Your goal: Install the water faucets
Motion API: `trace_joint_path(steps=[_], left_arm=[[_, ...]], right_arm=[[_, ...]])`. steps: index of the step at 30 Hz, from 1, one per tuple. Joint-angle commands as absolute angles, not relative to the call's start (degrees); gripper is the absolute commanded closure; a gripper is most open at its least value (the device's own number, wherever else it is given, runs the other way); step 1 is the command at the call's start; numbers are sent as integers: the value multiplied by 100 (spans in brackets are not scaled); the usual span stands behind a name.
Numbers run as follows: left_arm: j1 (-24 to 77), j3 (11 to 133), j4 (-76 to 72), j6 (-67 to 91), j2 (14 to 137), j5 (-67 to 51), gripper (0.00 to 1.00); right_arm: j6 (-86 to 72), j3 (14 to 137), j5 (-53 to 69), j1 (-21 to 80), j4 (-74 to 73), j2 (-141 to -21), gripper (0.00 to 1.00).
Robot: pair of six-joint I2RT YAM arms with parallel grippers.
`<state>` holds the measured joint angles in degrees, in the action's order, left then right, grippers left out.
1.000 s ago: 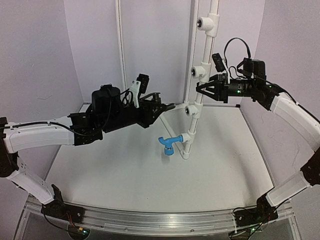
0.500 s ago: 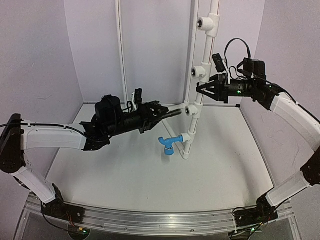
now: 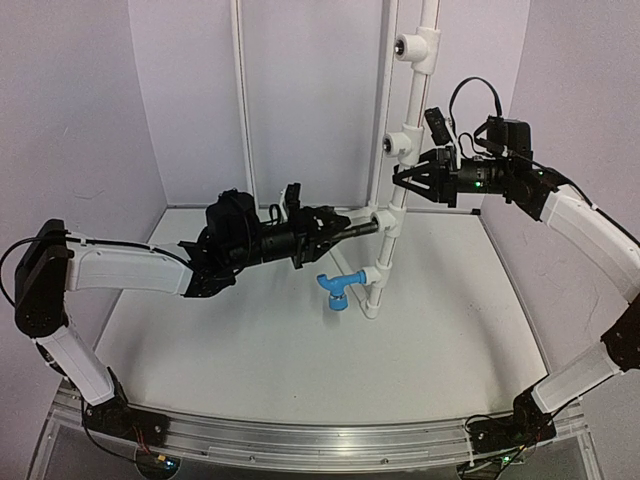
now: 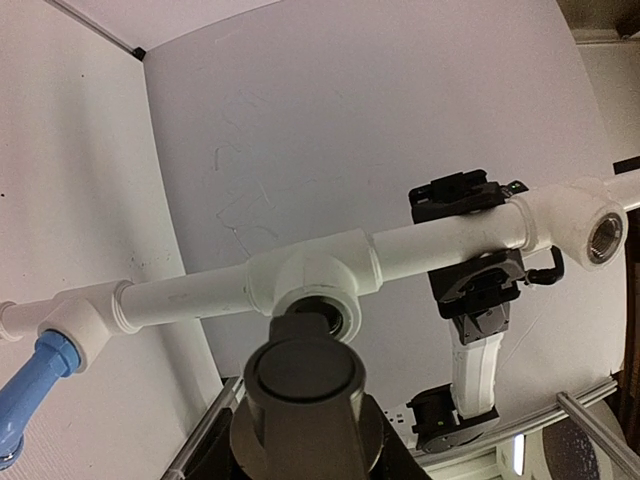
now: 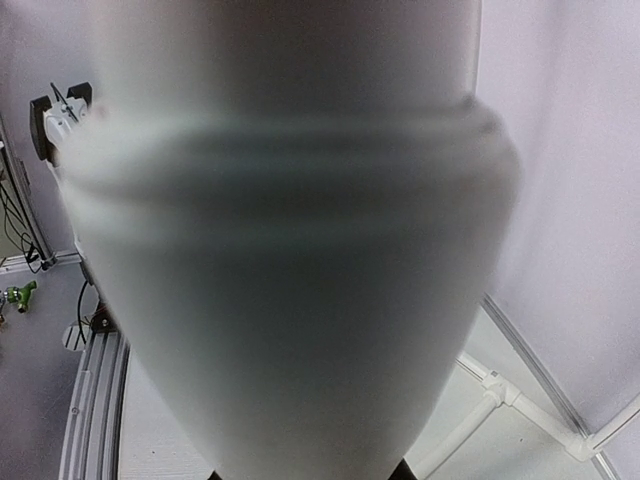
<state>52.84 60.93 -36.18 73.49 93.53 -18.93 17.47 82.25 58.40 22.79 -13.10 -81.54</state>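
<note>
The black faucet [image 3: 354,228] is held level, with my left gripper [image 3: 320,230] shut on it. Its tip meets the socket of the middle tee fitting [image 3: 382,220] on the upright white pipe [image 3: 412,100]. In the left wrist view the black faucet [image 4: 305,385] fills the foreground, its end at the mouth of that tee [image 4: 315,285]. The blue faucet [image 3: 337,288] sits in the lowest tee [image 3: 373,274], spout up; the left wrist view catches this blue faucet [image 4: 30,385] too. My right gripper [image 3: 402,180] is shut on the white pipe [image 5: 290,250], which blurs out its own view.
Two more tee fittings [image 3: 401,144] with bare sockets sit higher on the pipe. A thin white pole [image 3: 241,100] stands at the back wall. Low white piping [image 5: 480,420] runs along the table's far edge.
My left arm has swung right and lowered, rolling its wrist and bringing the black faucet's tip up to the middle tee. The right arm has stayed put on the pipe.
</note>
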Motion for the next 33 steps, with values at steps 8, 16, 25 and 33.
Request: trace_joint_path(steps=[8, 16, 25, 33], left_arm=[[5254, 6489, -3740, 7395, 9299, -1813, 100], [5221, 6474, -4062, 7477, 9415, -1696, 100], [5221, 6698, -4090, 7476, 9496, -1891, 100], [5221, 6759, -4130, 7492, 9501, -2000, 100]], right_arm=[[1389, 8106, 6294, 2278, -1863, -8174, 100], [1405, 8068, 6352, 2277, -1854, -8131, 100], [1420, 8061, 6359, 2281, -1846, -8139, 100], [1399, 8029, 6362, 2276, -1821, -8121, 100]])
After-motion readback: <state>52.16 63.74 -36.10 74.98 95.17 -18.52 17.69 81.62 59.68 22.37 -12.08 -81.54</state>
